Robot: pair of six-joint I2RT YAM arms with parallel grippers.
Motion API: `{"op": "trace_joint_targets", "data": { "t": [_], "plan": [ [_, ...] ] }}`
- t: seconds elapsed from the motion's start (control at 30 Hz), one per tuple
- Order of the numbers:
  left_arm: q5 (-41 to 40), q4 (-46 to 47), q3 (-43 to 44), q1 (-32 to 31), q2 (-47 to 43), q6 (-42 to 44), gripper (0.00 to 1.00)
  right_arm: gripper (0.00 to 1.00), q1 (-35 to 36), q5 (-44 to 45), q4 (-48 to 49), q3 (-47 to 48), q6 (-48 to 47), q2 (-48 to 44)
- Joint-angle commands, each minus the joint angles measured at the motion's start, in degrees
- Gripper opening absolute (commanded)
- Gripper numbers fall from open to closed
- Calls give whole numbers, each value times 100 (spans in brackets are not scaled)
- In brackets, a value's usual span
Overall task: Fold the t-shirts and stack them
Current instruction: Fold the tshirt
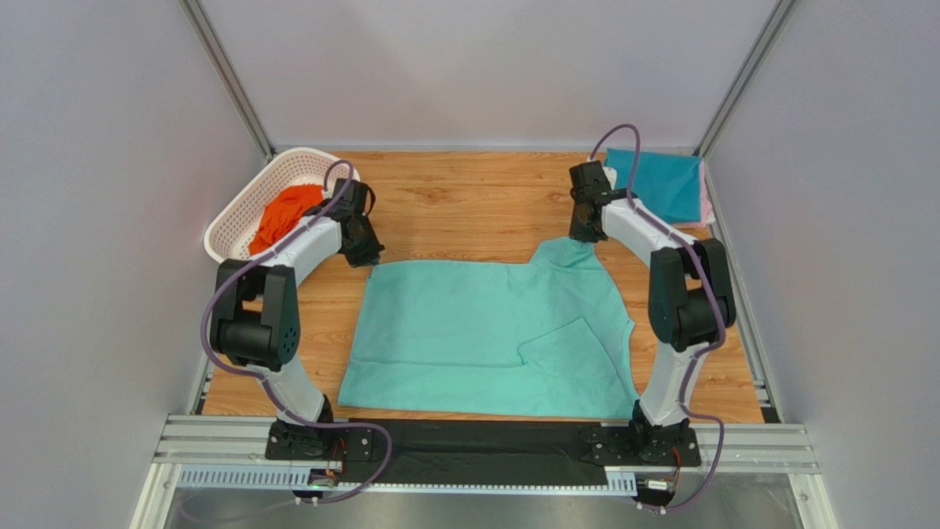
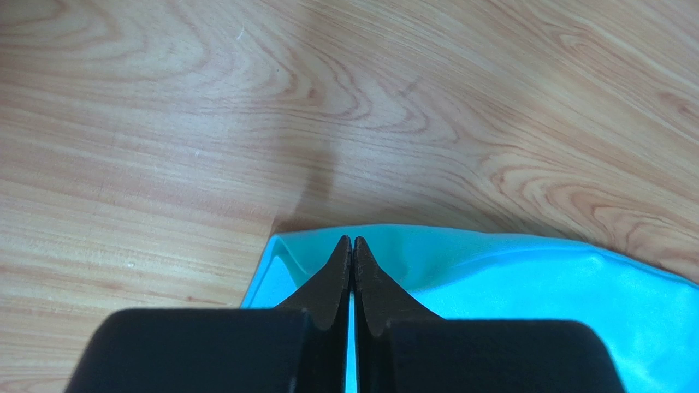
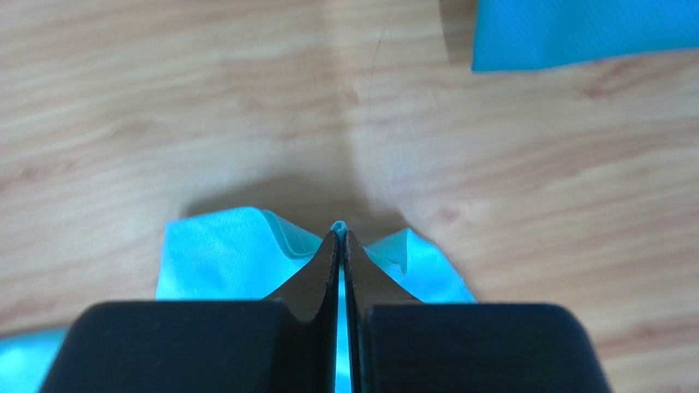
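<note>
The mint tee (image 1: 485, 336) lies flat on the table (image 1: 474, 209), its far corners pinched by the left gripper (image 1: 362, 251) and right gripper (image 1: 583, 234), likely so both can lift that edge over into a fold.

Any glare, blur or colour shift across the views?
Top external: even light, sharp, mint-green t-shirt reads green. Left wrist: cloth reads cyan with sheen at right, soft shadow on the table. Right wrist: same cyan cast, shadow beyond the right gripper.
</note>
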Motion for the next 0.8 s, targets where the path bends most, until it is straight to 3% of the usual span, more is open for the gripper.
{"op": "trace_joint_targets", "data": {
  "t": [0.0,0.3,0.77],
  "plan": [
    [89,228,-296,-56,-626,-90,0,0,164,-19,267,-562,-87,-1025],
    [-42,316,-1289,-197,-1926,-196,0,0,410,-151,40,-2021,10,-2896],
    [-244,299,-2467,-197,-3473,-319,0,0,577,-326,-1323,-3094,89,-5235]
  ]
}}
